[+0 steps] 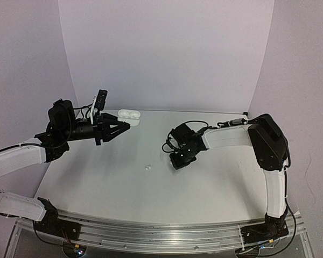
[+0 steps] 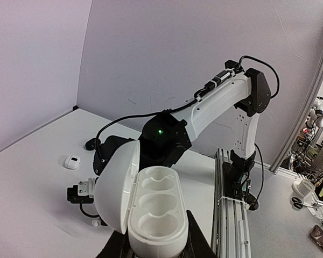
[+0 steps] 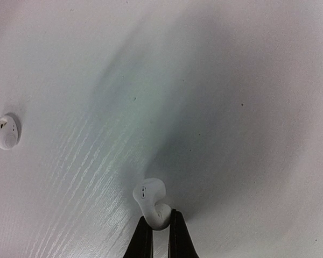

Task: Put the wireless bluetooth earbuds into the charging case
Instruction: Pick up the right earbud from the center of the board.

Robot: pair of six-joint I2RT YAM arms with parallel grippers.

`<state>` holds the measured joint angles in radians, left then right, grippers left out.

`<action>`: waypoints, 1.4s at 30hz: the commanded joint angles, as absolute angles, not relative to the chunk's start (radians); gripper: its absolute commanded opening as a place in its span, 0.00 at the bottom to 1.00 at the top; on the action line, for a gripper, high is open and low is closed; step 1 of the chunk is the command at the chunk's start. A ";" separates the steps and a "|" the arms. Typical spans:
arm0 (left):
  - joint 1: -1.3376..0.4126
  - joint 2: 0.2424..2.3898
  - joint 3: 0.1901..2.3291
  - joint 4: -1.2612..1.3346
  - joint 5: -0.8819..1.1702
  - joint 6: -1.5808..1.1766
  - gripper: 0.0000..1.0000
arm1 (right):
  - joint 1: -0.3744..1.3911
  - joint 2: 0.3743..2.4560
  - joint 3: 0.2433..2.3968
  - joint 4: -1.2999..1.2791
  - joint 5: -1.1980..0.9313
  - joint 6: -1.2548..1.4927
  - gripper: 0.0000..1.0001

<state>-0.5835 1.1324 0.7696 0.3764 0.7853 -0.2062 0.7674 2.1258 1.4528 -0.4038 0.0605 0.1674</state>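
White earbud (image 3: 149, 203) is nipped at its lower end between the tips of the right gripper (image 3: 160, 226), whose two dark fingers (image 3: 144, 242) are drawn together on it. The bud's rounded head points up and to the left in the wrist view, with two small dark dots on its face. It hangs low over the table (image 1: 107, 183), throwing a soft shadow; whether it touches the surface cannot be told. Well apart from it, toward the left arm's side, a second earbud (image 3: 4, 131), also white, lies loose on the table, between the two grippers in the overhead view. Across the table the left gripper (image 1: 121, 127) is raised above the surface and clamped on the charging case (image 2: 153, 207), its dark fingers flanking the white shell at the base. The case stands open, its domed lid (image 2: 116, 185) swung out to one side, and three round hollows show in a row along its inner tray. The open tray faces the left wrist camera, and beyond it the right arm (image 2: 220, 102) reaches in from the far side with its wrist bent down toward the table.
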 commanded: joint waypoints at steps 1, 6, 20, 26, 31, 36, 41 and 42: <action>-0.583 1.108 0.764 0.412 0.788 -0.190 0.00 | 0.753 2.137 1.435 -0.460 0.079 0.156 0.00; -0.583 1.108 0.763 0.413 0.787 -0.189 0.00 | 0.752 2.106 1.421 -0.459 0.091 0.144 0.00; -0.583 1.098 0.756 0.414 0.781 -0.179 0.00 | 0.749 2.040 1.386 -0.389 0.091 0.107 0.00; -0.583 1.096 0.744 0.411 0.756 -0.177 0.00 | 0.750 1.936 1.367 -0.322 0.120 0.079 0.00; -0.583 1.097 0.724 0.434 0.728 -0.175 0.00 | 0.750 1.860 1.384 -0.281 0.141 0.065 0.00; -0.584 1.102 0.702 0.457 0.710 -0.149 0.00 | 0.750 1.835 1.409 -0.278 0.136 0.066 0.00; -0.584 1.107 0.678 0.474 0.640 -0.131 0.00 | 0.753 1.789 1.465 -0.276 0.126 0.078 0.00; -0.585 1.112 0.672 0.483 0.625 -0.126 0.00 | 0.755 1.779 1.478 -0.276 0.124 0.082 0.00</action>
